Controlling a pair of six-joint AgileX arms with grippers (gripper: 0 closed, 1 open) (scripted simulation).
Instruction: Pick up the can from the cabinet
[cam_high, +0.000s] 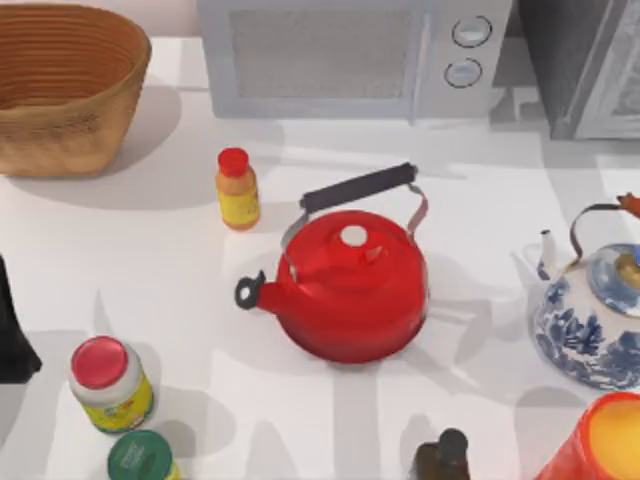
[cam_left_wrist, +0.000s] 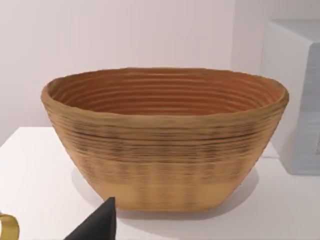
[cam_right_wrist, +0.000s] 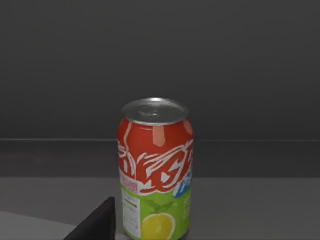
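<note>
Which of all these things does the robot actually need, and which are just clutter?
Needed: can, standing upright against dark grey walls; cabinet.

Clutter: red kettle, wicker basket, microwave, blue-and-white teapot, red-capped bottles, orange cup.

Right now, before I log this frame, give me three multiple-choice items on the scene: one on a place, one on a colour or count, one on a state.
1. Where does the can stand?
A. in the wicker basket
B. on a dark grey floor before a dark wall
C. on top of the microwave

2. How many kettles or teapots stand on the white table?
A. two
B. none
C. four

3. How is the can posed?
A. lying on its side
B. crushed flat
C. upright

Answers:
1 B, the right wrist view shows dark grey surfaces around it.
2 A, the red kettle and the blue-and-white teapot.
3 C, its silver top faces up.
</note>
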